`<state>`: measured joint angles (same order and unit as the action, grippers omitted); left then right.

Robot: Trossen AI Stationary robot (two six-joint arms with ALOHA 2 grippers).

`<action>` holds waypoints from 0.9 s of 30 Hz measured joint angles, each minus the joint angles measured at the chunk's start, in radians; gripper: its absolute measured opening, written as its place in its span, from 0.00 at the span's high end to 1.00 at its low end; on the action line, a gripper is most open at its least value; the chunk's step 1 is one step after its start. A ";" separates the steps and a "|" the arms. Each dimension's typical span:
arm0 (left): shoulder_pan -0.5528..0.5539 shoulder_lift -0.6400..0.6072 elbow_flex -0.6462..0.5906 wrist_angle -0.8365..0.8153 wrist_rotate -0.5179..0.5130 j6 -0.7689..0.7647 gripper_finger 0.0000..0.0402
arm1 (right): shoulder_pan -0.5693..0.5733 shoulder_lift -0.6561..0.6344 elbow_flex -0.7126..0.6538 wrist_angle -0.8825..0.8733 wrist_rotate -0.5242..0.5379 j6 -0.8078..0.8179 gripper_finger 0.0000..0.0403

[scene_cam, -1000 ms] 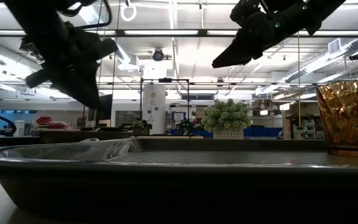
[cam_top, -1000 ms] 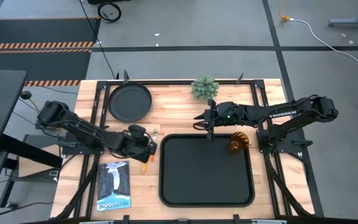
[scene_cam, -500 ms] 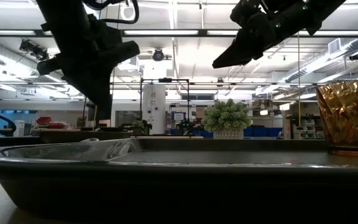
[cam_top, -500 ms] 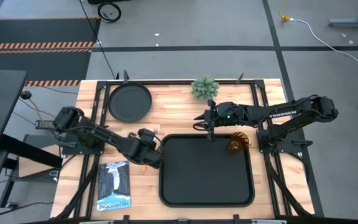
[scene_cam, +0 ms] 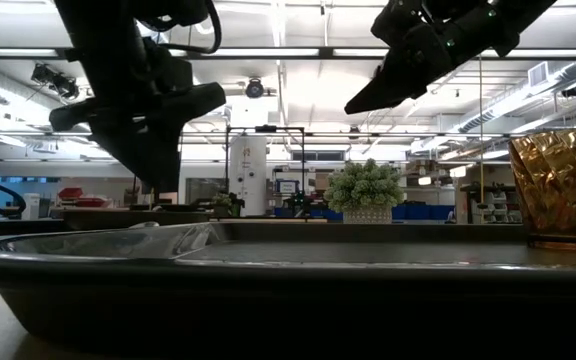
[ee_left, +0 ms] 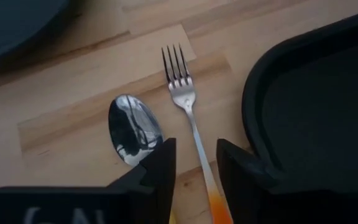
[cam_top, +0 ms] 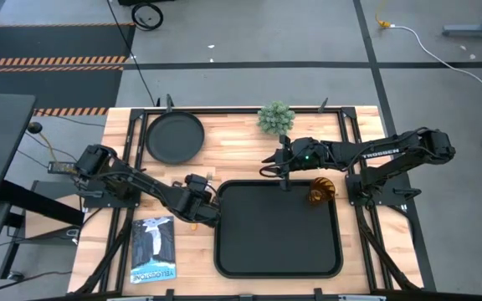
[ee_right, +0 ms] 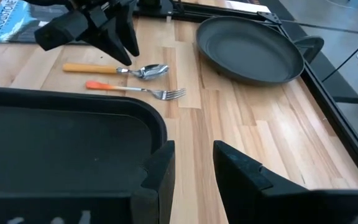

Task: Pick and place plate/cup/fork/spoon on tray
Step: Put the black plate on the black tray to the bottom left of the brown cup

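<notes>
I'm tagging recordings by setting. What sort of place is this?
Probably a robotics lab or workshop, not a home: the wooden table sits in a metal frame on a bare grey floor with striped hazard matting, and the low view shows fluorescent ceiling lights and equipment shelves behind.

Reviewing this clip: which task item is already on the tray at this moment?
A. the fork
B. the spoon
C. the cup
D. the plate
C. The cup stands in the tray at its far right corner, while the plate, fork and spoon lie on the wooden table outside it.
</notes>
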<state>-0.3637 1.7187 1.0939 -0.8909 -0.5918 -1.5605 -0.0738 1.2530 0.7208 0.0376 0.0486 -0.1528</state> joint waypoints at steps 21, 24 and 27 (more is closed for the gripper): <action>-0.001 0.000 0.000 0.054 0.035 0.049 0.70 | 0.000 0.001 0.000 -0.002 -0.028 0.019 0.71; -0.012 0.010 0.000 0.056 -0.004 0.026 0.71 | 0.000 0.001 0.000 -0.002 -0.028 0.026 0.71; -0.020 0.017 -0.001 0.056 -0.011 0.008 0.71 | 0.000 0.001 0.000 -0.003 -0.027 0.027 0.71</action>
<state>-0.3841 1.7355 1.0927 -0.8352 -0.6033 -1.5528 -0.0738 1.2537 0.7208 0.0349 0.0219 -0.1254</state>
